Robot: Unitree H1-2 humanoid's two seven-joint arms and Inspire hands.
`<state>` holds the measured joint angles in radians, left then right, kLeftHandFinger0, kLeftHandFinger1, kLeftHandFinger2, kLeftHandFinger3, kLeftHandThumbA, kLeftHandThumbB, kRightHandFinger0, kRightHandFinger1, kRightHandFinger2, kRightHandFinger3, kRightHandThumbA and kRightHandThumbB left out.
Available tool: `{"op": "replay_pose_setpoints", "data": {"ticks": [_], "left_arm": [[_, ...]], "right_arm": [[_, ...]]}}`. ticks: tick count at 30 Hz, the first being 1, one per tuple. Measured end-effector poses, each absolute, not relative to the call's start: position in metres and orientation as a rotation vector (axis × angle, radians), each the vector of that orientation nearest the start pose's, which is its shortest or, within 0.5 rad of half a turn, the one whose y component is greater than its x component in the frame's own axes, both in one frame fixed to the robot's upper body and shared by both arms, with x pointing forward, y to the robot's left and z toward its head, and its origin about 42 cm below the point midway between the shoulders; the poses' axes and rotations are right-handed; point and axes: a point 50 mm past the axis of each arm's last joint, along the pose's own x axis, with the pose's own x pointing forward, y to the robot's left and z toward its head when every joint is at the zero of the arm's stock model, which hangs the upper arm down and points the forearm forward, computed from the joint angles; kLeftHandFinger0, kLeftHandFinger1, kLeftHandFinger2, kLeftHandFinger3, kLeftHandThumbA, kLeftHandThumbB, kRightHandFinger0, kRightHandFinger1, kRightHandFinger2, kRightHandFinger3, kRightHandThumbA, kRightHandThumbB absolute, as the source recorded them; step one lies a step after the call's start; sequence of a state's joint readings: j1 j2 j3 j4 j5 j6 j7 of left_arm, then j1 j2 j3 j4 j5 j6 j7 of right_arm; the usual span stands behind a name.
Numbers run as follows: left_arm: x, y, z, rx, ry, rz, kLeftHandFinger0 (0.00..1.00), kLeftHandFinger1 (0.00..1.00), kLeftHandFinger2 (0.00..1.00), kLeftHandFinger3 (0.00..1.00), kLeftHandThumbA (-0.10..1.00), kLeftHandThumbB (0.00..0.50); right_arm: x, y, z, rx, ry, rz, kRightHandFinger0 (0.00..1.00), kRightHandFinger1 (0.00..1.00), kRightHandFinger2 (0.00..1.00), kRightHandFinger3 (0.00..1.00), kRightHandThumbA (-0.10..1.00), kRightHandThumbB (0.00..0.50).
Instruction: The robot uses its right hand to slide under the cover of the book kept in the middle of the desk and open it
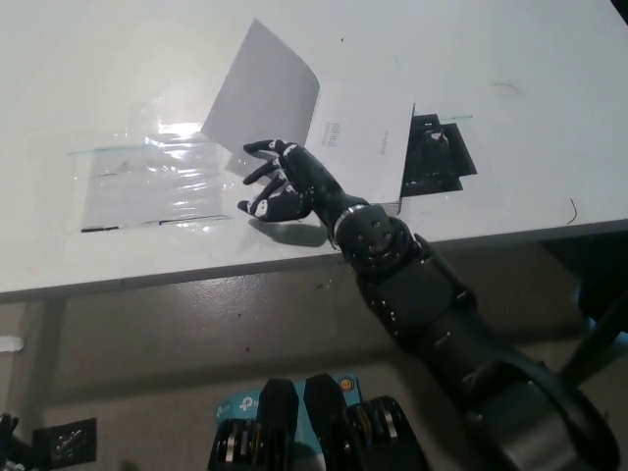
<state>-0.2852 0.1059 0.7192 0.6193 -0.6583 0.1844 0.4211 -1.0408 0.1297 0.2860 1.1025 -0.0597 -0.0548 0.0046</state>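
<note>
White desk [118, 59], open book [343, 132], black right hand [285, 184] empty, fingers spread.

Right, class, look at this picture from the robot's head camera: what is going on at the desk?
The robot's black right hand is at the near left edge of a book lying in the middle of the white desk. The book's cover is lifted and tilted over to the left, showing a white page with small print. The hand's fingers are spread below the raised cover, not clamped on it. A clear plastic sheet lies flat to the left. The left hand is out of view.
</note>
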Motion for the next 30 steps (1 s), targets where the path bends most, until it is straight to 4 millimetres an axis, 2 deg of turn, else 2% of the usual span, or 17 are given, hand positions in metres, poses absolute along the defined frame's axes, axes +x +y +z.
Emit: {"op": "replay_pose_setpoints", "data": {"ticks": [4,7,8,12,15,17,19,20,25,30], "left_arm": [[0.296,0.391,0.002,-0.847,0.437,1.018,1.00,1.00,0.98,1.00,1.00,0.000],[0.296,0.391,0.002,-0.847,0.442,1.017,1.00,1.00,1.00,1.00,1.00,0.000],[0.296,0.391,0.002,-0.846,0.444,1.019,1.00,1.00,1.00,1.00,1.00,0.000],[0.295,0.391,0.002,-0.844,0.445,1.020,1.00,1.00,1.00,1.00,1.00,0.000],[0.295,0.391,0.002,-0.844,0.444,1.019,1.00,1.00,1.00,1.00,1.00,0.000],[0.295,0.391,0.002,-0.845,0.444,1.019,1.00,1.00,1.00,1.00,1.00,0.000],[0.295,0.391,0.002,-0.845,0.444,1.020,1.00,1.00,1.00,1.00,1.00,0.000],[0.295,0.391,0.002,-0.845,0.445,1.020,1.00,1.00,1.00,1.00,1.00,0.000],[0.295,0.391,0.002,-0.844,0.447,1.019,1.00,1.00,1.00,1.00,1.00,0.000],[0.295,0.392,0.003,-0.844,0.443,1.018,1.00,1.00,1.00,1.00,1.00,0.000]], "right_arm": [[0.521,-0.003,0.221,-0.364,0.016,0.483,0.34,0.43,0.52,0.86,0.81,0.207],[0.527,-0.003,0.231,-0.357,0.030,0.466,0.38,0.45,0.54,0.85,0.87,0.196],[0.530,-0.003,0.235,-0.358,0.033,0.461,0.37,0.45,0.54,0.86,0.90,0.213],[0.537,-0.003,0.248,-0.351,0.054,0.437,0.39,0.45,0.54,0.86,0.91,0.222],[0.539,-0.004,0.251,-0.342,0.068,0.424,0.35,0.45,0.54,0.89,0.91,0.221],[0.539,-0.004,0.250,-0.334,0.087,0.411,0.34,0.45,0.55,0.88,0.89,0.244],[0.540,-0.005,0.249,-0.312,0.104,0.397,0.40,0.48,0.56,0.91,0.90,0.234],[0.540,-0.007,0.249,-0.296,0.118,0.385,0.42,0.48,0.56,0.92,0.91,0.253],[0.541,-0.013,0.243,-0.245,0.203,0.327,0.28,0.38,0.51,0.95,0.96,0.244],[0.540,-0.015,0.238,-0.209,0.268,0.293,0.28,0.36,0.49,0.96,0.96,0.216]]}}
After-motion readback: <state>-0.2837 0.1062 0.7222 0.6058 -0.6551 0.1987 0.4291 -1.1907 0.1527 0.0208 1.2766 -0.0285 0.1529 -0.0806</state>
